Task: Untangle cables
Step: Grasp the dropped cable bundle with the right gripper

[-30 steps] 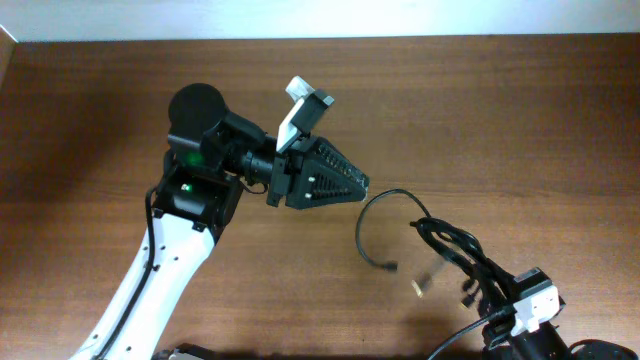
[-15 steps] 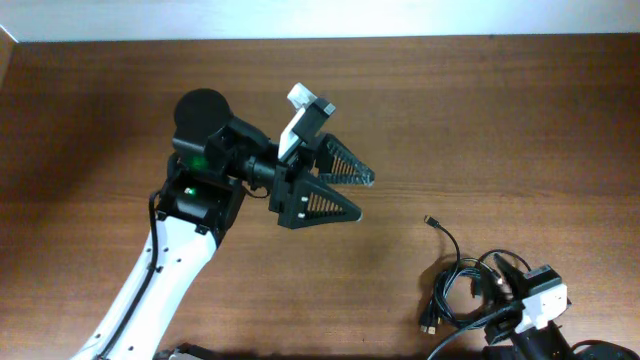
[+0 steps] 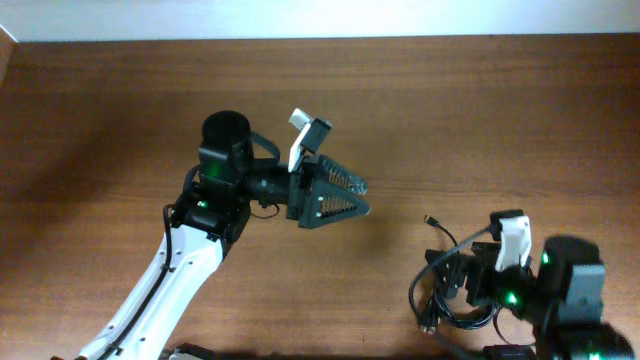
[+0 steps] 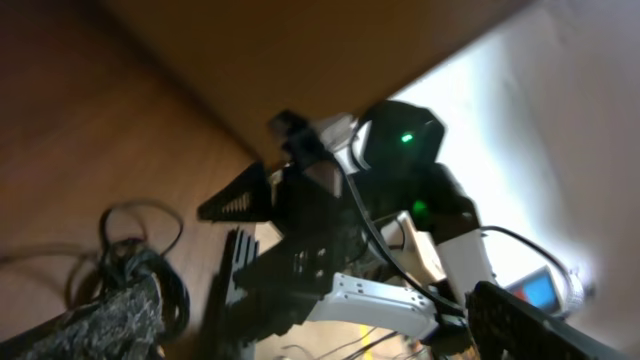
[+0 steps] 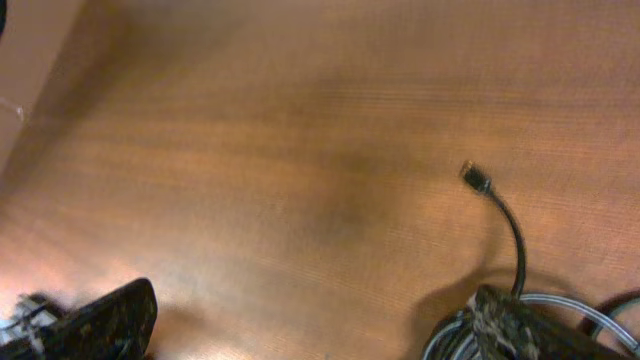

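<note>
The cables (image 3: pixel 443 291) lie in a loose black heap at the table's lower right, and one strand runs up to a small plug (image 3: pixel 428 219). My right gripper (image 3: pixel 447 284) hangs over the heap, open, holding nothing. In the right wrist view the gripper (image 5: pixel 312 298) has bare wood between its fingertips; the plug (image 5: pixel 476 178) and cable loops (image 5: pixel 452 338) sit by the right finger (image 5: pixel 520 328). My left gripper (image 3: pixel 352 196) is open and empty above mid-table, well left of the cables. The left wrist view shows that gripper (image 4: pixel 315 295) facing the cable heap (image 4: pixel 130 255).
The wooden table (image 3: pixel 500 110) spreads out on all sides, with a pale wall strip along its far edge. The right arm's wrist (image 3: pixel 570 300) with green lights sits at the lower right corner. The left arm (image 3: pixel 185 260) runs in from the lower left.
The left gripper opened and let go of a cable, which dropped back onto the heap at the right. The right gripper opened too, and the right arm came further into view.
</note>
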`<act>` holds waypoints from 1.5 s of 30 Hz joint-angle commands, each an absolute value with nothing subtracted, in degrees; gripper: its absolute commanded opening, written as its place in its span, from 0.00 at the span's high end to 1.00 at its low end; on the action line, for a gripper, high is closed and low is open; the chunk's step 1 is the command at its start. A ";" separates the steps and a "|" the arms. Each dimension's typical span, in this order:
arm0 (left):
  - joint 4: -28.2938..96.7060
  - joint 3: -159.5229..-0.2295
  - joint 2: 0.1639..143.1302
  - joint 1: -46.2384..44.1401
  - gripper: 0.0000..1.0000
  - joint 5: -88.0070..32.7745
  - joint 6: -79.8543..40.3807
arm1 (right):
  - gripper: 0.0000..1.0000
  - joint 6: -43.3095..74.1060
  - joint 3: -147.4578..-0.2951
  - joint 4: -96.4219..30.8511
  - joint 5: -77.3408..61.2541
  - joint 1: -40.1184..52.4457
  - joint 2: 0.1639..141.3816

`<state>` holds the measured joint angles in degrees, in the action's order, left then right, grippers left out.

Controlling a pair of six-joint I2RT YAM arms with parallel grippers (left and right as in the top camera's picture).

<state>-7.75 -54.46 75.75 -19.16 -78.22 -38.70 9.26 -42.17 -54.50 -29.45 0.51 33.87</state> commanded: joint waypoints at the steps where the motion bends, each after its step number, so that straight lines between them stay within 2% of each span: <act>1: 5.78 -54.04 75.05 -19.33 0.01 -60.51 -29.23 | 0.01 8.40 -47.83 -58.92 -28.47 0.36 40.29; 2: 14.90 -54.04 75.05 -19.33 0.01 -50.76 -25.76 | 0.01 8.40 -49.21 -61.78 -26.22 0.36 42.33; 4: 25.06 -54.04 75.05 -19.33 0.01 -38.79 -23.40 | 0.01 8.43 -49.95 -66.61 -24.77 0.36 45.23; 9: 28.51 -54.04 75.05 -19.33 0.01 -32.84 -20.40 | 0.01 8.47 -49.95 -72.49 -25.30 0.36 53.28; 12: 30.61 -54.04 75.05 -19.33 0.01 -31.64 -19.11 | 0.01 8.45 -49.93 -72.71 -31.11 0.36 58.46; 14: 31.66 -54.04 75.05 -19.33 0.01 -31.42 -17.61 | 0.01 9.02 -49.87 -72.58 -29.98 0.36 62.74; 17: 32.25 -54.04 75.05 -19.33 0.01 -31.40 -17.02 | 0.01 24.56 -49.82 -72.62 -19.66 0.36 69.14; 18: 32.25 -54.04 75.05 -19.33 0.01 -31.38 -17.02 | 0.01 26.55 -49.82 -72.31 -18.74 0.36 71.18; 27: 33.01 -54.04 75.05 -19.33 0.01 -31.42 -17.02 | 0.00 29.56 -49.78 -67.20 -15.73 0.36 85.36; 38: 34.41 -54.04 75.05 -19.33 0.01 -31.42 -17.02 | 0.24 32.49 -49.34 -58.39 -15.75 0.36 90.50; 45: 35.68 -54.04 75.05 -19.33 0.01 -31.42 -17.04 | 0.27 37.15 -44.45 -55.46 -11.97 0.36 90.50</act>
